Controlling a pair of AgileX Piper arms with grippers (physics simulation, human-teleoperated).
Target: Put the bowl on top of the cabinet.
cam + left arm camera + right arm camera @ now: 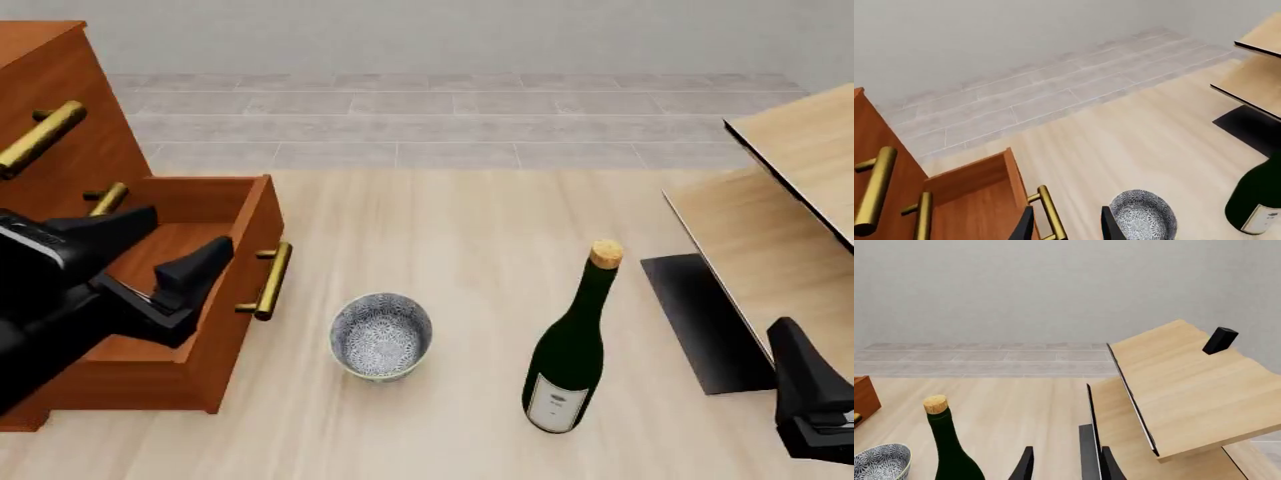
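Our left gripper (167, 255) hangs with its fingers apart above the cabinet (80, 150)'s pulled-out drawer. The bowl (382, 335) sits on the counter (454, 230) just beside it; we should descend over its near rim, avoiding the bottle (571, 350).

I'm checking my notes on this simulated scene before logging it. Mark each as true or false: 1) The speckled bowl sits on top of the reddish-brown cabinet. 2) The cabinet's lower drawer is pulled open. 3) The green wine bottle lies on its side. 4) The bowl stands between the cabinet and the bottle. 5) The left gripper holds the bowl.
1) False. The small round blue-white speckled ceramic bowl rests on the light wooden table, beside the reddish-brown wooden cabinet.
2) True. The drawer with its brass bar handle juts out.
3) False. The dark green corked wine bottle stands upright.
4) True in the front view.
5) False. The left gripper hovers by the open drawer, holding nothing.
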